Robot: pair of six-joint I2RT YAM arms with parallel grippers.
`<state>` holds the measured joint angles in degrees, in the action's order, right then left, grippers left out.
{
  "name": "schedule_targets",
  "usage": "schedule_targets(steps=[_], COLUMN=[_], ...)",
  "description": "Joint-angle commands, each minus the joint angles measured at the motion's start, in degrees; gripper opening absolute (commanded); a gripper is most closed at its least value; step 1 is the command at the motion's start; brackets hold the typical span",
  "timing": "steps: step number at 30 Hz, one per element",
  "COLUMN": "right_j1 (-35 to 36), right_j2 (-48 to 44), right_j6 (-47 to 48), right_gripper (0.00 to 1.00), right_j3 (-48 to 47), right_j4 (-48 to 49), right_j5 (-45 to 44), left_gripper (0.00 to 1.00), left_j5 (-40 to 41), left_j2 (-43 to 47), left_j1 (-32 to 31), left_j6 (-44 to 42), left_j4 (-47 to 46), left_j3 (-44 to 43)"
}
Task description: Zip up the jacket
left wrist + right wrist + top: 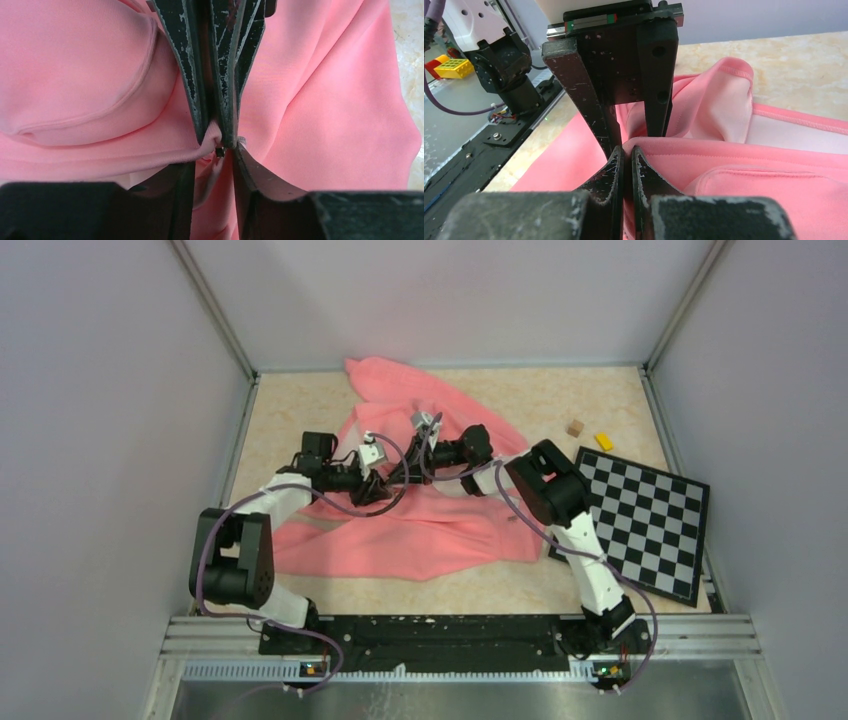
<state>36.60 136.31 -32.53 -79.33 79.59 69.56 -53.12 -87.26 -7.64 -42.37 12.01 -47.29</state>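
I have the right gripper (pixel 627 152) clamped on the jacket (pixel 420 540), left gripper (pixel 214 162) parted by the zipper slider (pixel 219 151); best to seat it squarely before pulling.

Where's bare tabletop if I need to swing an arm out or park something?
Free on the table: the far-left strip between jacket and left wall; the back-right corner beyond the brown block and yellow block; a near strip along the base rail. Crowded: the middle under the jacket, the right under the checkerboard.

Pink jacket (pixel 420 535) lay mid-table, left arm (pixel 290 490) and right arm (pixel 540 485) tip-to-tip over it; checkerboard (pixel 645 515) sat at 3 o'clock.
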Motion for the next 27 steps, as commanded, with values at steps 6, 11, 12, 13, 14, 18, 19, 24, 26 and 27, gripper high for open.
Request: schedule_targets(steps=[6, 11, 12, 13, 14, 18, 19, 24, 26, 27], right_j1=[0.1, 0.6, 0.8, 1.0, 1.2, 3.0, 3.4, 5.7, 6.2, 6.2], right_j2=[0.0, 0.5, 1.0, 1.9, 2.8, 5.2, 5.4, 6.2, 4.3, 2.7], right_j6=[-1.1, -2.5, -3.6, -5.5, -8.2, -11.9, -12.4, -14.5, -14.5, -14.2], right_gripper=[0.0, 0.0, 0.0, 0.0, 0.0, 0.0, 0.0, 0.0, 0.0, 0.0], right_j3=[-2.7, -2.9, -3.3, -4.0, -5.0, -8.3, -8.9, -11.8, -10.0, -8.8], right_j4=[7.0, 9.5, 11.6, 13.8, 17.0, 19.1, 19.1, 19.2, 19.2, 19.3], right_j5=[-0.9, -2.6, -3.1, -3.9, -4.6, -8.4, -8.9, -9.3, -9.7, -10.0], left_gripper=[0.15, 0.03, 0.01, 0.0, 0.0, 0.0, 0.0, 0.0, 0.0, 0.0], left_j5=[0.0, -3.0, -3.9, -4.6, -4.9, -6.3, -6.5, -5.8, -5.1, -4.6], left_j2=[3.1, 0.8, 0.4, 0.1, -0.1, -0.6, -0.4, 0.1, -0.3, -0.5], left_j1=[0.6, 0.6, 0.6, 0.6, 0.5, 0.5, 0.5, 0.4, 0.5, 0.5], left_j6=[0.8, -0.3, -0.9, -1.2, -1.5, -3.1, -3.4, -3.2, -3.1, -2.9], left_j4=[-1.6, 0.5, 1.0, 1.3, 1.5, 3.2, 3.3, 2.7, 2.5, 2.3], left_j3=[2.3, 0.2, -0.1, -0.3, -0.5, -1.5, -1.6, -2.1, -2.0, -2.0])
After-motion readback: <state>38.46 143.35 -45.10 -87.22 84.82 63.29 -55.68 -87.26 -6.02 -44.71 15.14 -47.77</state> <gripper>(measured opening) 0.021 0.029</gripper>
